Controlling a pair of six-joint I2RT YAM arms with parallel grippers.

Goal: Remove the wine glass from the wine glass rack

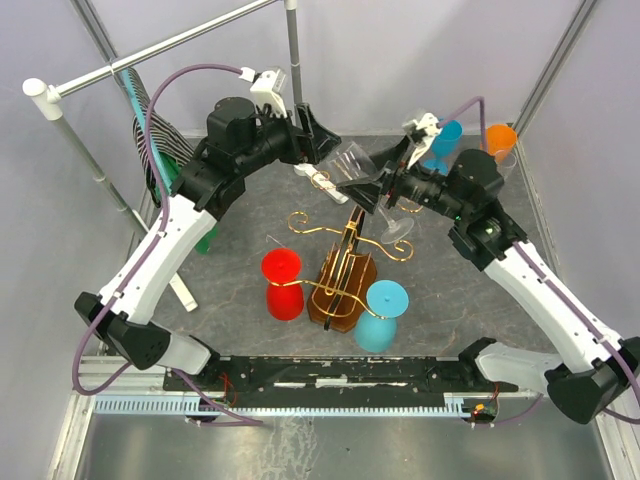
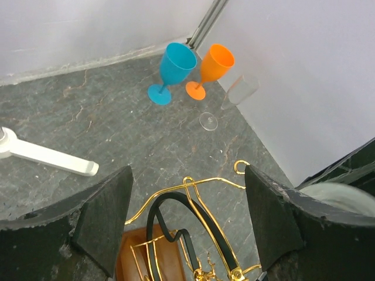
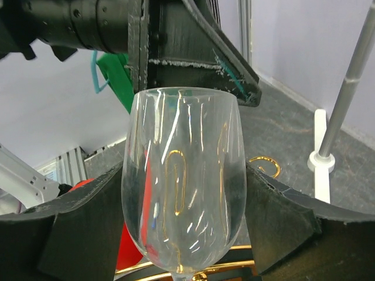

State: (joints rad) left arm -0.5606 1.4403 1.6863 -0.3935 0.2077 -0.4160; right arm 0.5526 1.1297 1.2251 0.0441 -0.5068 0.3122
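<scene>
**Desk:** Where is the wine glass (image 3: pixel 184 175) sitting?

**Photographer:** It is hanging tilted in the air, just past the far end of the wine glass rack (image 1: pixel 343 272). The right gripper (image 1: pixel 385 188) is holding it, its jaws pressing the lower bowl from both sides.

**Desk:** What is the right wrist camera giving that the overhead is missing?

**Photographer:** The bowl is filling its frame, with gold wire glinting through the glass. The left gripper (image 2: pixel 187 171) is looming directly behind. Stem and foot are falling below the frame there.

**Desk:** And the left wrist?

**Photographer:** Its jaws are gaping wide, holding nothing, above the rack's top loops. That view is also picking out a blue glass (image 2: pixel 174 65), an orange glass (image 2: pixel 214 63) and a second clear glass (image 2: pixel 241 89), all standing together in the far right corner. The overhead is barely showing that clear one.

**Desk:** Anything else by the rack?

**Photographer:** A red glass (image 1: pixel 283 283) and a pale blue glass (image 1: pixel 382 312) are sitting foot-up at its near arms.

**Desk:** The setting?

**Photographer:** A dark grey, veined counter (image 2: pixel 88 111) is carrying everything, and pale walls are closing it in. A grey pole frame (image 1: pixel 160 48) is crossing the far left, its white foot (image 2: pixel 50 157) lying on the counter.
</scene>
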